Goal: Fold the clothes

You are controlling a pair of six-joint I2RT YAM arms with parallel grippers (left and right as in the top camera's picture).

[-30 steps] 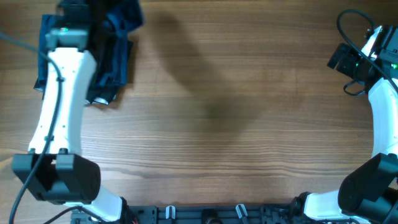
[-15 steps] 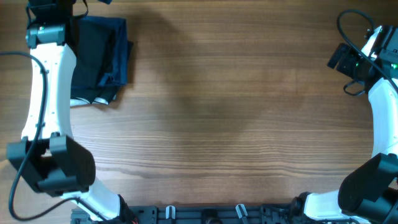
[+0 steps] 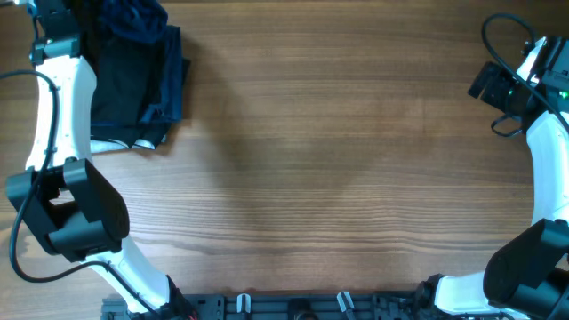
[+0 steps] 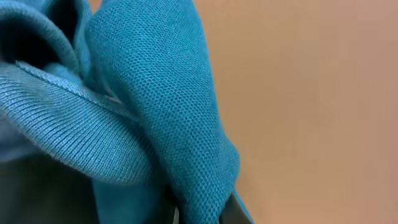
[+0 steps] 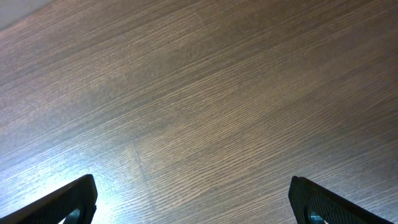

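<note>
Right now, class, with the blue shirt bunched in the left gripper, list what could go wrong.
The left gripper pinches the polo shirt as a wad, so it may land crumpled. The shirt hangs by the dark folded garments and could drag them. The right gripper is open, far across the table, giving no second hold.

Words: you can read none | Numbers: you can read none | blue shirt (image 4: 155, 93): you see only knit cloth up close, no letters | table (image 5: 199, 93): you see only wood lines, no signs
</note>
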